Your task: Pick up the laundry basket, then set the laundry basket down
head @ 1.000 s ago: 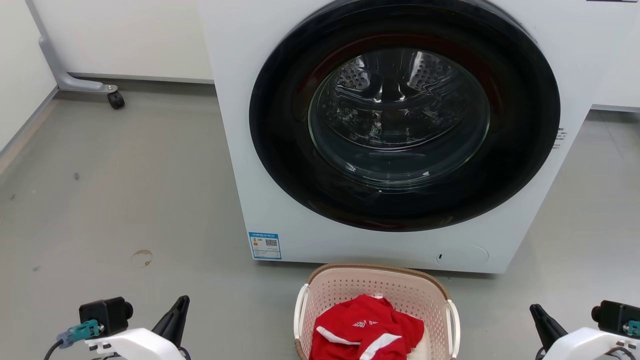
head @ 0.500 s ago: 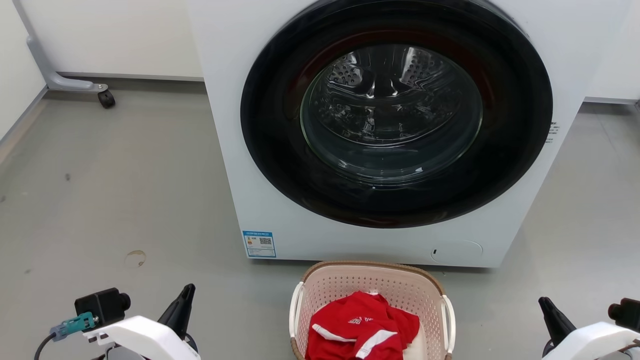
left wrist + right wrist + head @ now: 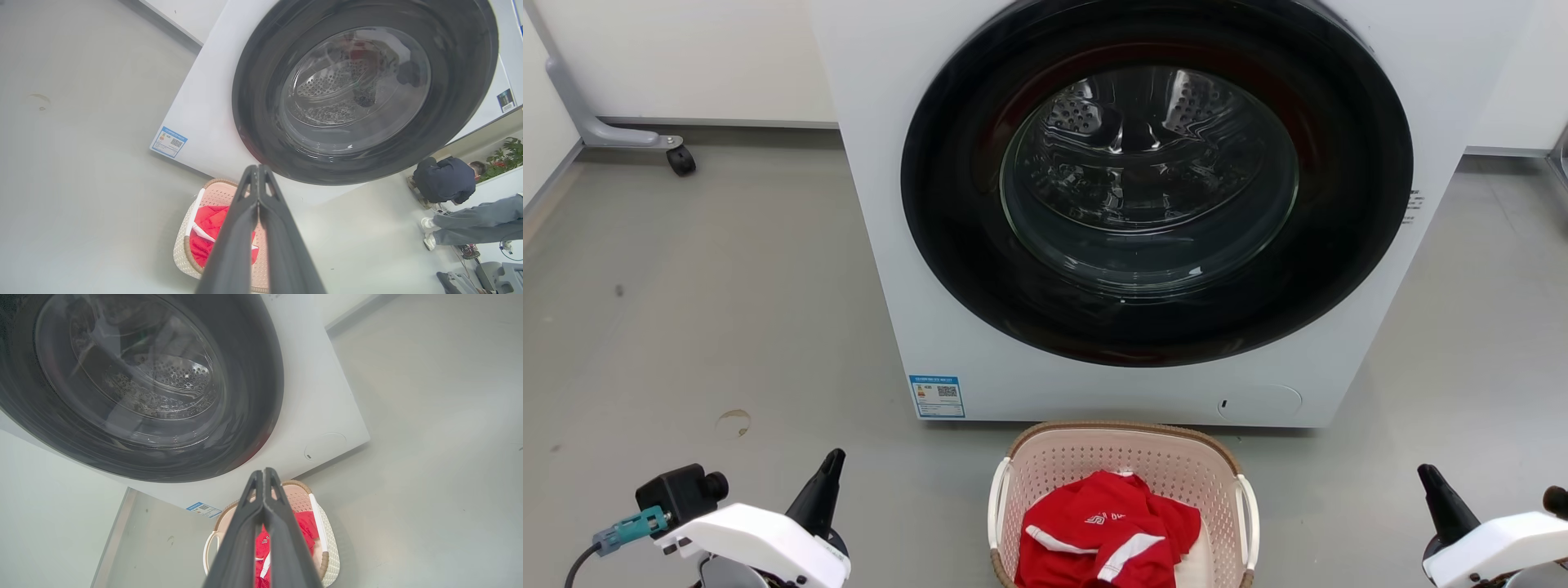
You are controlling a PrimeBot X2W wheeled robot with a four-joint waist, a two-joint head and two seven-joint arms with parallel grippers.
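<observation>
Your left gripper (image 3: 258,168) and right gripper (image 3: 263,472) are both pinched together, empty. Basket (image 3: 1054,474) sits just before washer (image 3: 874,245), red shirt (image 3: 1094,531) inside.

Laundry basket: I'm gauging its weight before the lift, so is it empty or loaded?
Partly loaded: a crumpled red-and-white garment lies inside the laundry basket, its far inner wall bare.

Head view looks down at washer (image 3: 1094,392); both wrist views, seemingly lower, share it.
</observation>
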